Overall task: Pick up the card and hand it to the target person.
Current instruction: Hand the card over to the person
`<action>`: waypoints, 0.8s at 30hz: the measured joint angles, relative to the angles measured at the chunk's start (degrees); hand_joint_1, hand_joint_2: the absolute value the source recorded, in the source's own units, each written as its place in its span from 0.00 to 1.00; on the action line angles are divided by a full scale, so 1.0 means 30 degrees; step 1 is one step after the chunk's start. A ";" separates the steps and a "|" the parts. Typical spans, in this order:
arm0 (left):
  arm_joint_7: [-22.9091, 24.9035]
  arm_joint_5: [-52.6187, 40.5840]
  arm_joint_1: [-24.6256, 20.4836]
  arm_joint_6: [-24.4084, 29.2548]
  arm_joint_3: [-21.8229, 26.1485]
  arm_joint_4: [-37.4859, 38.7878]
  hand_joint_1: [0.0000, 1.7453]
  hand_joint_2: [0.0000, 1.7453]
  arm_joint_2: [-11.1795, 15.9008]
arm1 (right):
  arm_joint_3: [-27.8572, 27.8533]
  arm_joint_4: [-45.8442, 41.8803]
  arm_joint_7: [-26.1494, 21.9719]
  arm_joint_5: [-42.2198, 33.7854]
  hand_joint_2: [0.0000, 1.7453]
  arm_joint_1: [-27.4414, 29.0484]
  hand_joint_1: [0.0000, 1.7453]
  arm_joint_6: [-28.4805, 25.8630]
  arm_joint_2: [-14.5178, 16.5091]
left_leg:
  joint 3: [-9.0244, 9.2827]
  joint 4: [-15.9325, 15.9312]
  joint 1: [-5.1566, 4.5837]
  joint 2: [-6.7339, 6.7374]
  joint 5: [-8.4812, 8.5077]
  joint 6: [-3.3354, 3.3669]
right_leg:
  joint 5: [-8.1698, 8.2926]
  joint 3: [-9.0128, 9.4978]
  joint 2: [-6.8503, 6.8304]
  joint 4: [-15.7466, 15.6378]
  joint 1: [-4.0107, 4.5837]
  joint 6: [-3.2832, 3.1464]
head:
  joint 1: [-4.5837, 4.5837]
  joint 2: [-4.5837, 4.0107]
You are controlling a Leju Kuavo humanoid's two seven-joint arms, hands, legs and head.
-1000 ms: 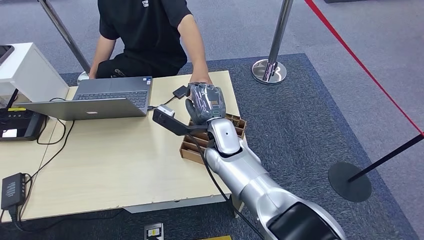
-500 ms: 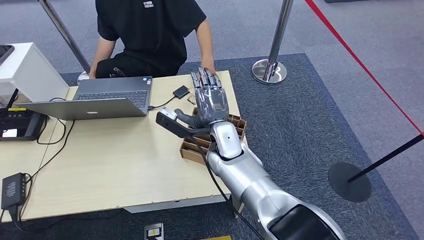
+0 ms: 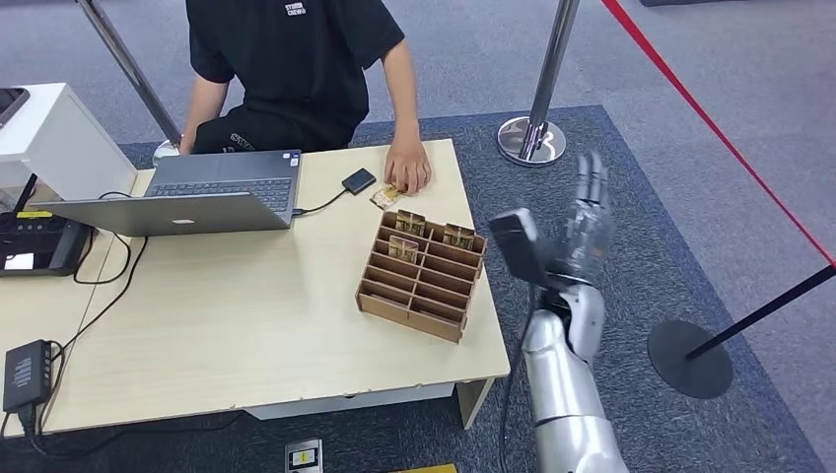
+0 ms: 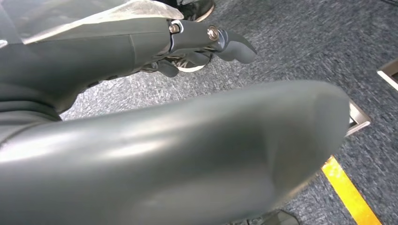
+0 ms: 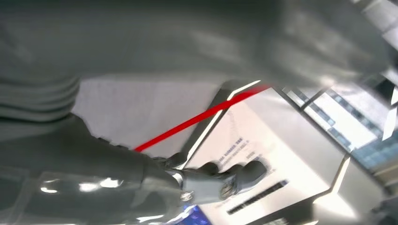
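Right robot hand raised beside the table, fingers straight and apart.

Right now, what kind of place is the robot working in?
Probably a reception or check-in desk in a cordoned demo area: a pale wooden table with an open grey laptop, a brown wooden slotted card rack, a person seated behind it, and chrome barrier posts on grey carpet.

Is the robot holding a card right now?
No, its right hand is raised beside the table, fingers spread, holding nothing.
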 joint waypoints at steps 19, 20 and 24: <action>0.0009 0.0568 -0.0089 0.0404 0.0448 0.0000 0.00 0.00 -0.0122 | -1.4158 1.2350 0.4420 -1.6252 0.00 0.5103 0.00 0.0429 -0.4100 | 0.0016 -0.0015 0.0021 0.0010 -0.0034 0.0011 | -0.0027 0.0006 0.0002 -0.0009 0.0004 -0.0001 | -0.0002 0.0000; 0.0006 0.0577 -0.0085 0.0461 0.0463 0.0000 0.00 0.00 -0.0135 | -1.4153 1.2672 0.5947 -1.4734 0.00 0.5452 0.00 0.0272 -0.4087 | 0.0015 -0.0017 0.0022 0.0010 -0.0034 0.0010 | -0.0029 0.0008 0.0002 -0.0007 0.0007 -0.0002 | 0.0000 0.0000; 0.0005 0.0399 -0.0091 0.0561 0.0474 0.0000 0.00 0.00 -0.0191 | -1.4131 1.3651 1.0589 -0.9171 0.00 0.6539 0.00 0.0097 -0.3717 | 0.0014 -0.0023 0.0020 0.0030 -0.0034 0.0009 | -0.0029 0.0007 0.0003 -0.0001 0.0020 -0.0003 | 0.0000 0.0000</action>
